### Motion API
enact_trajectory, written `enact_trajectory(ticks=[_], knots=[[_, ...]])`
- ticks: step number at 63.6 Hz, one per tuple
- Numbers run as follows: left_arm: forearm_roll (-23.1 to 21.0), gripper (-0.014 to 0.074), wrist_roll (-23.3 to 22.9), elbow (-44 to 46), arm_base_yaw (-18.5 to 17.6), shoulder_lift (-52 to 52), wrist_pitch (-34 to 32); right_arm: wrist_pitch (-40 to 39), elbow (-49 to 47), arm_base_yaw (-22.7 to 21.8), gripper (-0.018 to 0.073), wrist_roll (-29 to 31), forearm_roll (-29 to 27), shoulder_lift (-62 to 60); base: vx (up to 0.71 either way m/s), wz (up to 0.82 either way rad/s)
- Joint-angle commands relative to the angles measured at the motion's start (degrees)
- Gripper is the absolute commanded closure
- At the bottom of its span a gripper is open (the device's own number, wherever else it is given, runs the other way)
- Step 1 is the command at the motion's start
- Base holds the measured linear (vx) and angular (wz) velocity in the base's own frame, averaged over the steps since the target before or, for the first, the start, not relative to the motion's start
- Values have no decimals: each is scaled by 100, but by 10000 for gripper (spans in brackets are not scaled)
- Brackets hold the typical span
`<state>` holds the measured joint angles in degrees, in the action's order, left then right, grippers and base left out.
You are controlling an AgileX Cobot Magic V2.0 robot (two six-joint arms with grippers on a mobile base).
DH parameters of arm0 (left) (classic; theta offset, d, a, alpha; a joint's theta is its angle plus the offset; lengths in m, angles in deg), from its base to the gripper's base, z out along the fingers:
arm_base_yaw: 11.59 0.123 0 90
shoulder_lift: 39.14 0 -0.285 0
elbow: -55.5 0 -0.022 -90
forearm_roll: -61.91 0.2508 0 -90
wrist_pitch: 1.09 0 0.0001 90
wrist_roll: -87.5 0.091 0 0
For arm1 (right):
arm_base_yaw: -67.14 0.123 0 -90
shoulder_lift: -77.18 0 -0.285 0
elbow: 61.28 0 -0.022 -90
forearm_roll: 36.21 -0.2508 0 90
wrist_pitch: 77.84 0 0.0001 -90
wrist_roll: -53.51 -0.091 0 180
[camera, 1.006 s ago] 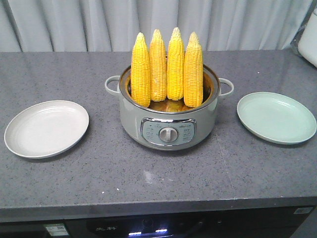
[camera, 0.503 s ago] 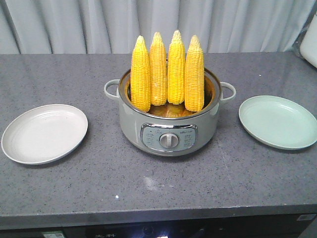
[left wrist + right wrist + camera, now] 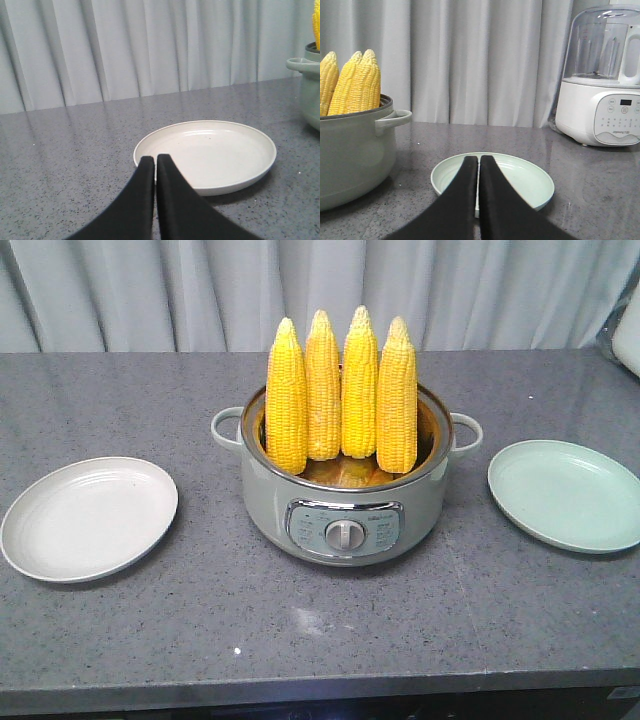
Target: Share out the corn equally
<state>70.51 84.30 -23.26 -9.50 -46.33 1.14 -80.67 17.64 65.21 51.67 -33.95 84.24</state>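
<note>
Four whole, bright yellow corn cobs [image 3: 340,395] stand upright, tips up, side by side in the round grey-green electric pot [image 3: 270,515] at the centre of the front view. Their upper halves rise above the rim, so I judge that a claw can take each one from the side or from above. A cream round plate [image 3: 90,518] lies at the left of this frame and a pale green round plate [image 3: 565,495] at the right, both well apart from the pot. No cob lies on a plate yet; probably two should go to each.

The left claw [image 3: 155,160], at the bottom centre of its wrist view, has its two black fingers pressed together with nothing between, and it points at the cream plate. The right claw [image 3: 479,159] is pressed together the same way, empty, and faces the green plate.

All stands on a grey speckled stone counter [image 3: 300,630] before a pale pleated curtain [image 3: 150,290]. A white kitchen machine with a clear jug [image 3: 602,80] is at the upper right of the right wrist view, away from the green plate. The high pot wall hides the lower part of the cobs, so I think each must go up before it goes sideways.
</note>
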Motion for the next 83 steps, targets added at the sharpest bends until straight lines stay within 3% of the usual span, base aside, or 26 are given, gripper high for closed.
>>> enact_trajectory(ticks=[1, 83], knots=[[-50, 603, -34, -18, 10, 94, -450, -453, 45, -40, 564, 51, 47, -20, 3, 1], [-50, 603, -34, -18, 10, 94, -450, -453, 45, -40, 564, 51, 47, -20, 1, 1]])
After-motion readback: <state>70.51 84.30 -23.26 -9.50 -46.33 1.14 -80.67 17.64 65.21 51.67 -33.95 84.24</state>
